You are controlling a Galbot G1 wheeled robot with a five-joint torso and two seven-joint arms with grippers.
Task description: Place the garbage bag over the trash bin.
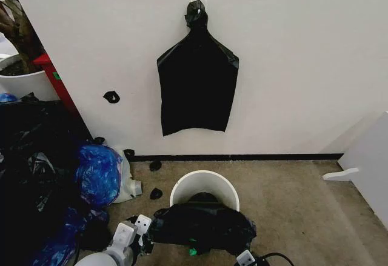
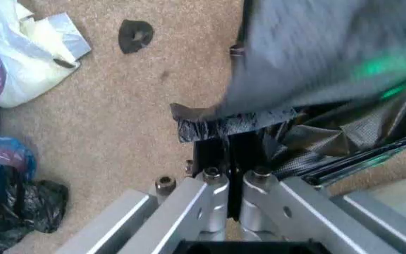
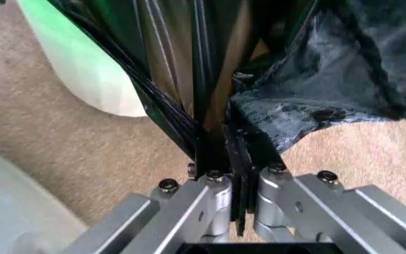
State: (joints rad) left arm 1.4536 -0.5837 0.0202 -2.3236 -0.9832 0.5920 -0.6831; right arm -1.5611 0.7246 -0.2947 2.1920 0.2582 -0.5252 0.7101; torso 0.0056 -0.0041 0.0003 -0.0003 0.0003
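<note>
The round white trash bin [image 1: 204,185] stands on the carpet in front of the wall. The glossy black garbage bag [image 1: 203,225] is stretched between my two grippers, just in front of the bin and overlapping its near rim. My left gripper [image 1: 147,234] is shut on the bag's left edge; in the left wrist view its jaws [image 2: 228,145] pinch wrinkled black film [image 2: 308,137]. My right gripper [image 1: 244,252] is shut on the right edge, and in the right wrist view [image 3: 221,143] taut folds of the bag [image 3: 316,100] run up from it beside the bin's wall [image 3: 83,69].
A flat black bag [image 1: 197,87] hangs from a wall hook. A shiny blue bag [image 1: 100,172], a white bag [image 2: 27,58] and a pile of black bags [image 1: 30,157] crowd the left floor. Small black scraps [image 1: 156,193] lie near the bin. A white panel [image 1: 367,163] stands right.
</note>
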